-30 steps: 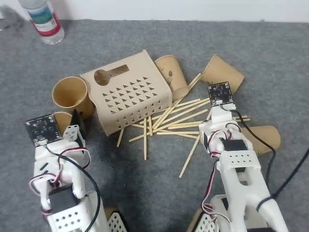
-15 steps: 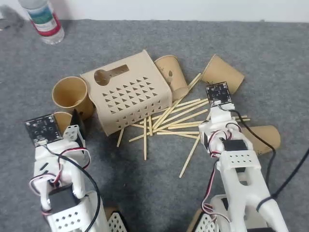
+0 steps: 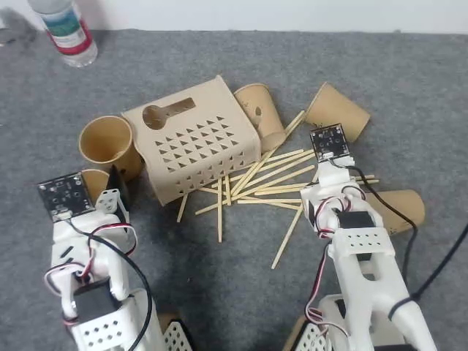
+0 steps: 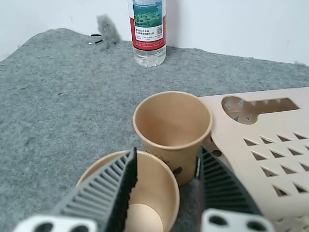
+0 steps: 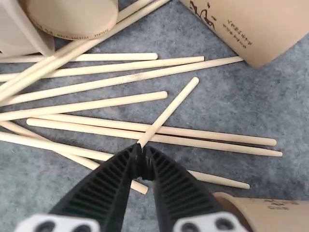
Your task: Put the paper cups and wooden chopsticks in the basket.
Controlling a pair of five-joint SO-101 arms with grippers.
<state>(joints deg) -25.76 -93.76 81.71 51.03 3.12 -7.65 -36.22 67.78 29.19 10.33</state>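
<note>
Your right jaws were clenched, just over end of one chopstick (image 5: 168, 112) in loose chopstick pile (image 5: 96, 103) on desk (image 3: 219, 292). Your left jaws stood released, straddling rim of near paper cup (image 4: 142, 212). Second cup (image 4: 172, 128) upright just behind, beside overturned basket (image 4: 260, 145). Tipped cup (image 3: 259, 115) touched basket. Another tipped cup (image 3: 338, 110) and third tipped cup (image 3: 404, 208) lay near pile.
</note>
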